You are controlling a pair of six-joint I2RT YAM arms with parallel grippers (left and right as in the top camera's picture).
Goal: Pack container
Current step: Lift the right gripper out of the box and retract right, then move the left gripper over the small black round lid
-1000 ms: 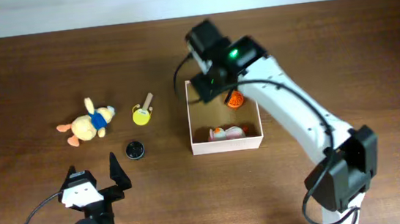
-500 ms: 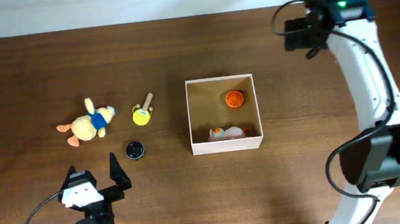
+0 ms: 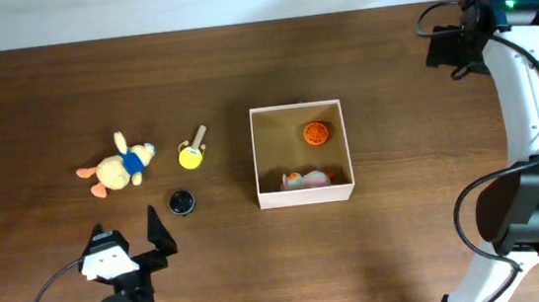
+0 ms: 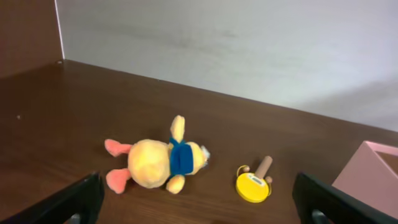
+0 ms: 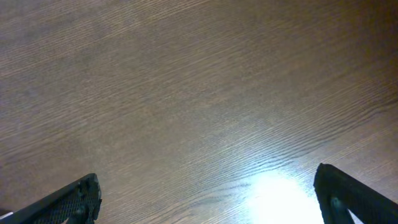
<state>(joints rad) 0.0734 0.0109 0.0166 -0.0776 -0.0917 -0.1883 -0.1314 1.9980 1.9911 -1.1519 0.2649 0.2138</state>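
Container [image 3: 306, 196] mid-table, orange ball [image 3: 315, 133] inside (plus a pale toy [image 3: 304, 178]); right gripper [image 5: 206, 180] at two o'clock, spread wide; left gripper [image 3: 125, 229] at eight o'clock, spread

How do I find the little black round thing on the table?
Find the square cardboard container in the middle, then look left, where three small things lie. The black disc lies nearest the left gripper, beside the yellow toy; it alone is dark and flat.

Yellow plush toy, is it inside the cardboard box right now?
No, the yellow plush toy lies on the table, left of the cardboard box and apart from it.
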